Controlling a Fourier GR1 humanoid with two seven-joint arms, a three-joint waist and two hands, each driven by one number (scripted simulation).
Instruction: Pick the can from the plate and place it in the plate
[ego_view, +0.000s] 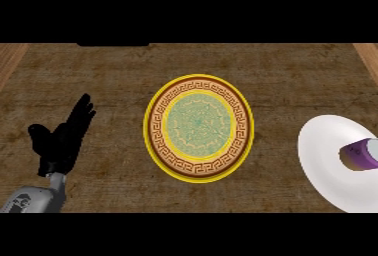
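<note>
1. The yellow-rimmed patterned plate (198, 128) is lying at the middle of the brown desk (111, 70) and is serving here as the landmark.
2. The white plate (332, 165) is sitting well to the right of the patterned plate, partly cut off by the view's edge.
3. The purple can (363, 154) is standing upright on the white plate, at its right part.
4. The left hand (63, 140) is resting well to the left of the patterned plate, its fingers (80, 116) pointing up, released and grasping nothing.
</note>
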